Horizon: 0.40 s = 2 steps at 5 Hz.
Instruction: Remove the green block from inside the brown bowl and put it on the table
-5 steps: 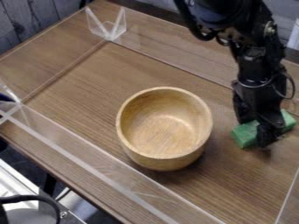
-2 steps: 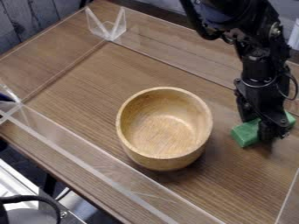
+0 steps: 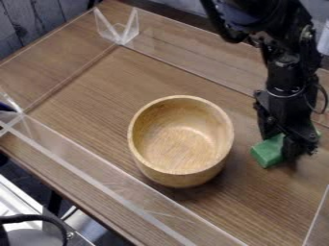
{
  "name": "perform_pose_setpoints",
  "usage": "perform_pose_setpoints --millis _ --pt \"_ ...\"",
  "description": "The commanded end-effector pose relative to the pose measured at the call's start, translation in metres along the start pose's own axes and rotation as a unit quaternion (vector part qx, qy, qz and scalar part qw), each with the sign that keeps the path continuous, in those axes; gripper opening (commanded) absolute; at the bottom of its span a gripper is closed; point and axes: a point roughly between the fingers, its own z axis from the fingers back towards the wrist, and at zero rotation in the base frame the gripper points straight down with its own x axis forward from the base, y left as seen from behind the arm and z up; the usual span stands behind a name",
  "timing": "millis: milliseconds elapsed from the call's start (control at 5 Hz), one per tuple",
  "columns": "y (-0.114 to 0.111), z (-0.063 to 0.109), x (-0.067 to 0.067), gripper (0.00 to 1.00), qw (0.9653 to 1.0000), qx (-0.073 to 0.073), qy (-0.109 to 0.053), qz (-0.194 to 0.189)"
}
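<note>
Block [image 3: 268, 152], green and matte, lies on the table [image 3: 90, 86] just right of the bowl [image 3: 182, 140], outside it and apart from its rim. Only its left part shows; the rest is hidden under the end effector [image 3: 293, 149]. The black end effector points steeply down onto the block with its jaws on either side of it; whether they pinch the block cannot be made out from this view. The bowl is round, light-brown wood with a thick rim and visible grain, and its hollow holds nothing. It stands upright near the front wall of the table. The table is brown wood-grain board, with clear acrylic walls [image 3: 77, 163] along its edges, meeting in a corner at the far left. The dark arm [image 3: 276, 43] comes down from the upper right. Beyond the front wall, at the lower left, some dim, blurred grey shapes show, too vague to name.
</note>
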Motion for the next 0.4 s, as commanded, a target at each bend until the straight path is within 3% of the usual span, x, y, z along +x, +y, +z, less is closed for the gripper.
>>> perform_pose_setpoints --millis 0,200 --pt "-0.0064 0.0191 0.0124 0.0 0.9982 0.002 -0.059 -0.007" --pt "-0.0117 0.0149 0.0067 0.0 0.9971 -0.005 -0.076 -0.007"
